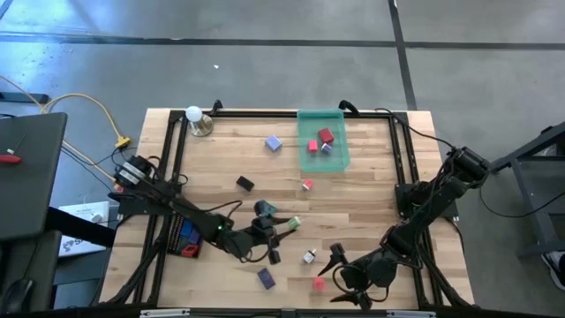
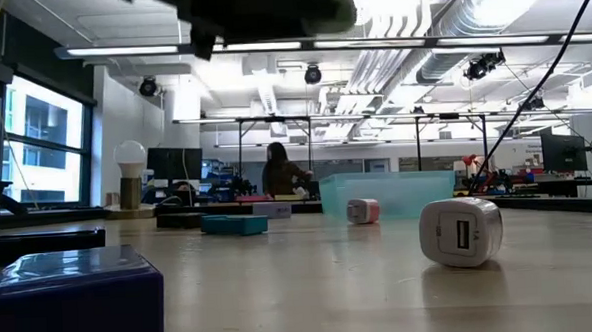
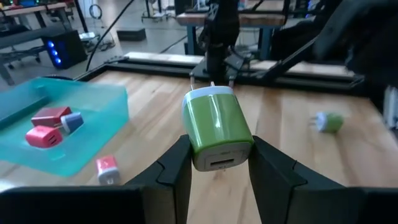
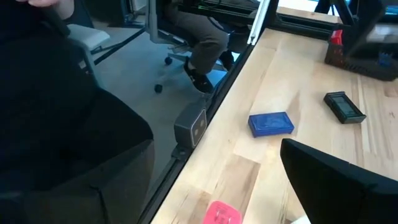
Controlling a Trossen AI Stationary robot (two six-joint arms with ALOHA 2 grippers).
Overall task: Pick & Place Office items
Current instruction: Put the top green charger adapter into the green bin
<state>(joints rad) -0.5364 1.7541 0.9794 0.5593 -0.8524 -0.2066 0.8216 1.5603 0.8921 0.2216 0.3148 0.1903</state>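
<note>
two arms over a wooden table (image 1: pixel 353 221). left gripper (image 1: pixel 265 231) at lower centre-left of the high view, fingers (image 3: pixel 177 171) pinching a green charger (image 3: pixel 216 127): glossy green block, white top with two metal prongs, a usb slot on the near face. right gripper (image 1: pixel 340 265) at lower centre-right of the high view, fingers spread, nothing between them.

counted loose in the high view: one lilac block (image 1: pixel 274 142) at upper centre, one black piece (image 1: pixel 244 184) at centre-left, one small red-and-white block (image 1: pixel 307 185) at centre, one dark teal piece (image 1: pixel 264 208) just above the left gripper, one black piece (image 1: pixel 274 256) below it, one white cube (image 1: pixel 310 256) at lower centre, one blue block (image 1: pixel 266 278) at lower centre-left, one pink block (image 1: pixel 319 283) near the bottom, just left of the right gripper.

one teal tray (image 1: pixel 340 159) at upper centre-right, three blocks inside: two red (image 1: pixel 326 136), one greyish. one black tray (image 1: pixel 185 238) at lower left, red and blue bits in it. one white bulb (image 1: pixel 194 115) on a metal base at the upper-left table corner.

white cube in the low view at right: rounded, usb port facing the camera. no readable writing anywhere.

person seated far back in the low view's centre.
</note>
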